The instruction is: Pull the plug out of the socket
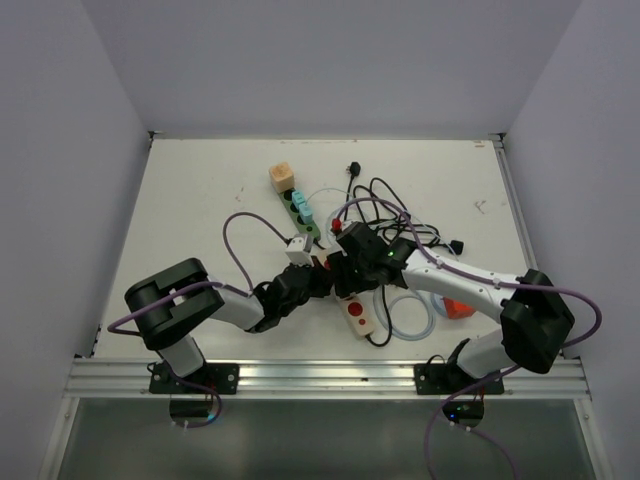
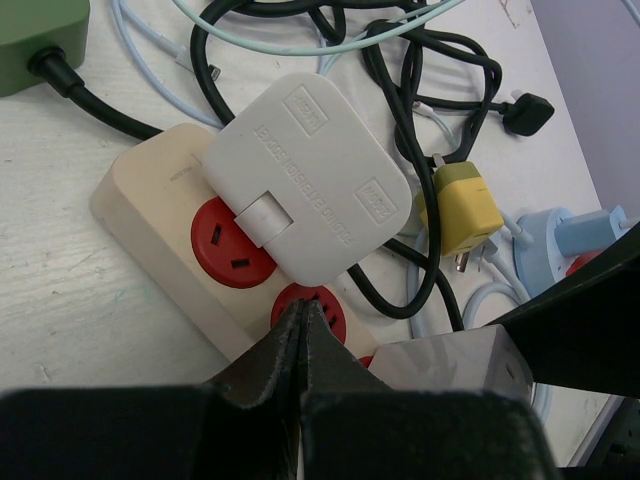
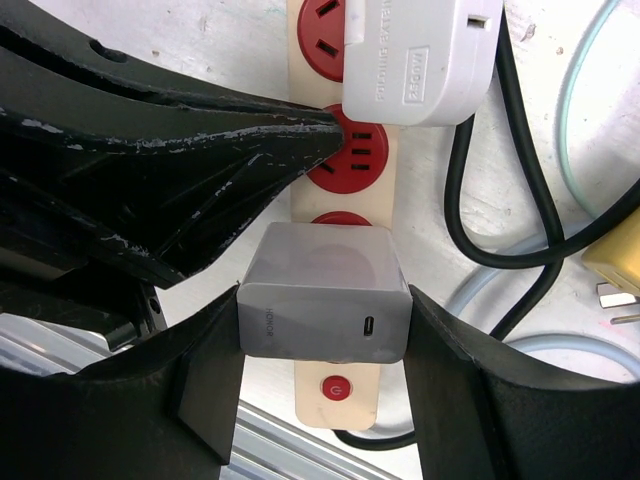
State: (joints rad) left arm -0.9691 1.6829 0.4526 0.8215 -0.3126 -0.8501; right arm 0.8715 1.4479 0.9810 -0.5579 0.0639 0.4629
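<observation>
A beige power strip (image 3: 340, 395) with red sockets lies on the table; it also shows in the left wrist view (image 2: 150, 200) and the top view (image 1: 357, 315). My right gripper (image 3: 325, 320) is shut on a grey charger plug (image 3: 325, 305) that sits over the strip's third socket; I cannot tell whether its pins are seated. The plug also shows in the left wrist view (image 2: 450, 365). My left gripper (image 2: 302, 305) is shut and empty, its tips pressed on a red socket (image 2: 335, 315) of the strip. A white adapter (image 2: 310, 185) is plugged in beside it.
Tangled black cables (image 2: 400, 110) and pale blue cables lie right of the strip. A yellow plug (image 2: 460, 205) lies loose among them. A green power strip (image 1: 300, 215) with a turquoise plug and an orange cube (image 1: 283, 177) are farther back.
</observation>
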